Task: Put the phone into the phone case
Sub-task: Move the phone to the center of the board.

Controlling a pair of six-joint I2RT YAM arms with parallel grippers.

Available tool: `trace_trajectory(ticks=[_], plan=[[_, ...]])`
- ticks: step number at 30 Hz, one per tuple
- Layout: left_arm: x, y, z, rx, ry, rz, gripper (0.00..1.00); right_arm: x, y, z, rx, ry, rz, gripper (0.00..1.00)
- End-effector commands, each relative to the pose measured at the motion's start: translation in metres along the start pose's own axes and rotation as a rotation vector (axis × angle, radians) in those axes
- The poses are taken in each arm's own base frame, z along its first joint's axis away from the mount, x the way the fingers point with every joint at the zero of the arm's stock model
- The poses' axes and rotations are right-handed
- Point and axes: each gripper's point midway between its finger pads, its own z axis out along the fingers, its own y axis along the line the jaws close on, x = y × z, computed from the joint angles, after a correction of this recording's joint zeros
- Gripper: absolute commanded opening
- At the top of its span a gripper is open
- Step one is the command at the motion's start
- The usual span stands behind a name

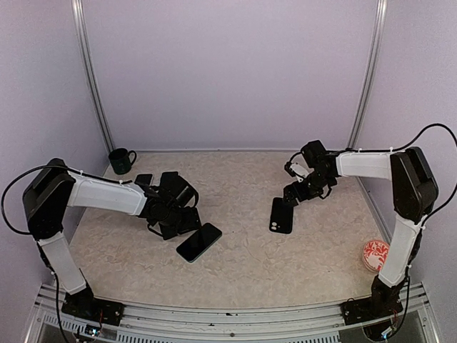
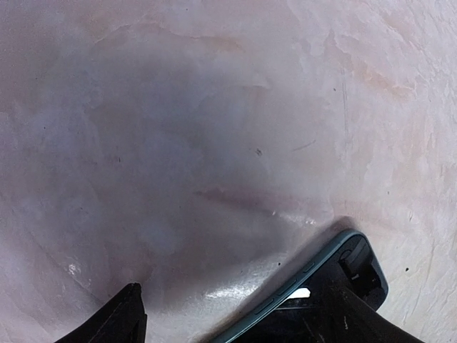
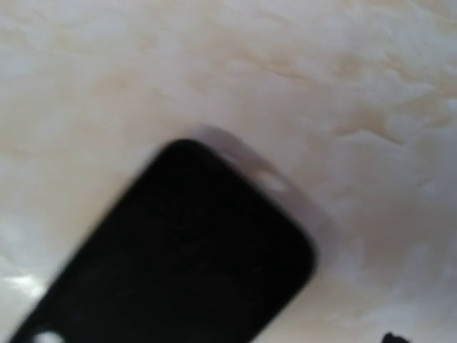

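A dark phone with a teal rim [image 1: 198, 242] lies flat on the table at centre left. In the left wrist view its teal edge with button bumps [image 2: 314, 275] runs up from the bottom. My left gripper [image 1: 177, 224] is low by the phone's back left side and open [image 2: 232, 321]. One of its fingers [image 2: 350, 314] is over the phone's screen and the other finger [image 2: 121, 318] is off to the side above bare table. A black phone [image 1: 280, 215] case lies flat at centre right and shows large in the blurred right wrist view [image 3: 178, 257]. My right gripper [image 1: 295, 193] hovers at the back end of the case and holds nothing.
A dark mug [image 1: 121, 161] stands at the back left. A small flat black item [image 1: 143, 179] lies beside my left arm. A red-and-white patterned round dish [image 1: 375, 254] sits at the right edge. Metal frame posts stand at the back corners.
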Motion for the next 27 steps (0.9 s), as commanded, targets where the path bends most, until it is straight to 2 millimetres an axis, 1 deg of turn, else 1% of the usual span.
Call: trace_trajectory(ticks=[1,3,9,11,13,16,20,21,23,27], plan=[[0.06,0.047,0.019,-0.153,0.174,0.08,0.83,0.002,-0.019,0.013,0.036,0.039,-0.036,0.89],[0.067,0.047,0.021,-0.159,0.186,0.089,0.83,0.0,-0.019,0.018,0.032,0.051,-0.062,0.88],[0.082,0.04,0.025,-0.145,0.215,0.097,0.83,-0.01,-0.022,0.033,0.025,0.068,-0.12,0.86],[0.085,0.037,0.025,-0.138,0.223,0.095,0.83,-0.01,-0.022,0.041,0.017,0.082,-0.136,0.79],[0.089,0.034,0.027,-0.129,0.233,0.094,0.83,-0.01,-0.025,0.047,0.024,0.096,-0.148,0.74],[0.092,0.029,0.027,-0.114,0.242,0.089,0.83,-0.003,-0.028,0.057,0.031,0.129,-0.154,0.7],[0.095,0.018,0.027,-0.09,0.252,0.091,0.83,-0.003,-0.026,0.062,0.012,0.127,-0.153,0.62],[0.095,0.015,0.027,-0.085,0.253,0.093,0.83,-0.003,-0.025,0.062,0.006,0.125,-0.154,0.58],[0.095,0.01,0.027,-0.078,0.252,0.098,0.83,-0.004,-0.024,0.062,0.004,0.122,-0.155,0.44],[0.095,-0.001,0.027,-0.063,0.248,0.101,0.83,-0.001,-0.022,0.061,-0.007,0.131,-0.16,0.35]])
